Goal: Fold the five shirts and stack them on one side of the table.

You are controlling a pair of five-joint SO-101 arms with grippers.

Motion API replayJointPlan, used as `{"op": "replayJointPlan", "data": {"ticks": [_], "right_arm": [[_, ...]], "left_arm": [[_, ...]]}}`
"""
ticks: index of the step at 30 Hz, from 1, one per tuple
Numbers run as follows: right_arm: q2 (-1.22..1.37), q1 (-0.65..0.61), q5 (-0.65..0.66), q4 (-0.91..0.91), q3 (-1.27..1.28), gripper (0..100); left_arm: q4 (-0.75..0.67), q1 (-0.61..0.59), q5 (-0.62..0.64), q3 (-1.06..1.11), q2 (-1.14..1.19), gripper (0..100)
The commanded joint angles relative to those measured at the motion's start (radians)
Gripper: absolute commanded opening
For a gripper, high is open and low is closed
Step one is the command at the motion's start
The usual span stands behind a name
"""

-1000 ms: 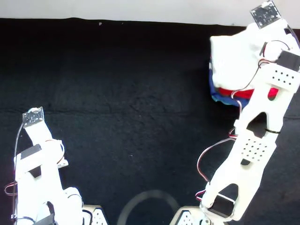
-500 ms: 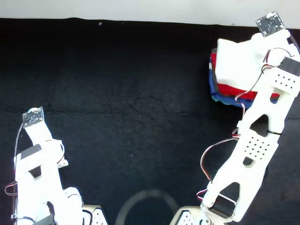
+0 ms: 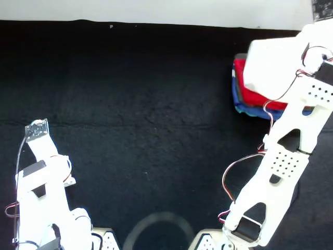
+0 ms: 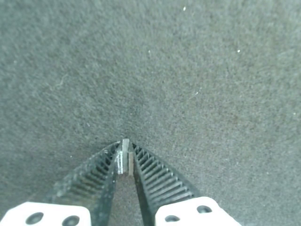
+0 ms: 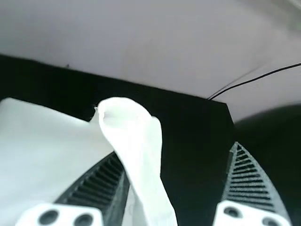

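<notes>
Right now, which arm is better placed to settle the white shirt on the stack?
Right: right gripper, jaws open, is at the white shirt atop the stack; left gripper is shut, far off.

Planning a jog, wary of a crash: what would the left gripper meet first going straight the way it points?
Likely the black table cloth: the left gripper, shut, points at a bare patch of it. How near is unclear.

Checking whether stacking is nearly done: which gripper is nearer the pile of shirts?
Right. The right gripper is open directly at the pile of shirts, white cloth against one finger. The left gripper is shut, far across the table from the pile.
</notes>
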Motion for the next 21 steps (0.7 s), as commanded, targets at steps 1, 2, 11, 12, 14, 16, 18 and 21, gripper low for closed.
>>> {"op": "replayJointPlan", "data": {"ticks": [1, 2, 11, 12, 14, 16, 18, 21], "right_arm": [[-0.008, -0.044, -0.040, -0.016, -0.054, 27.9], [-0.008, -0.050, -0.040, -0.015, -0.050, 27.9], [-0.007, -0.019, -0.040, -0.013, 0.044, 27.9], [-0.007, -0.007, -0.043, -0.013, 0.064, 27.9], [-0.007, 0.027, -0.044, 0.004, 0.110, 27.9], [-0.005, 0.059, -0.044, 0.031, 0.165, 27.9], [-0.005, 0.082, -0.044, 0.044, 0.234, 27.9], [-0.007, 0.091, -0.044, 0.042, 0.303, 27.9]], "left_arm": [[-0.020, -0.002, -0.002, 0.002, -0.012, 1], [-0.020, -0.002, -0.002, 0.002, -0.012, 1], [-0.020, -0.002, -0.002, 0.002, -0.012, 1], [-0.020, -0.002, -0.002, 0.002, -0.012, 1], [-0.020, -0.002, -0.002, 0.002, -0.012, 1], [-0.020, -0.002, -0.002, 0.002, -0.012, 1], [-0.020, -0.002, -0.002, 0.002, -0.012, 1], [-0.020, -0.002, -0.002, 0.002, -0.012, 1]]}}
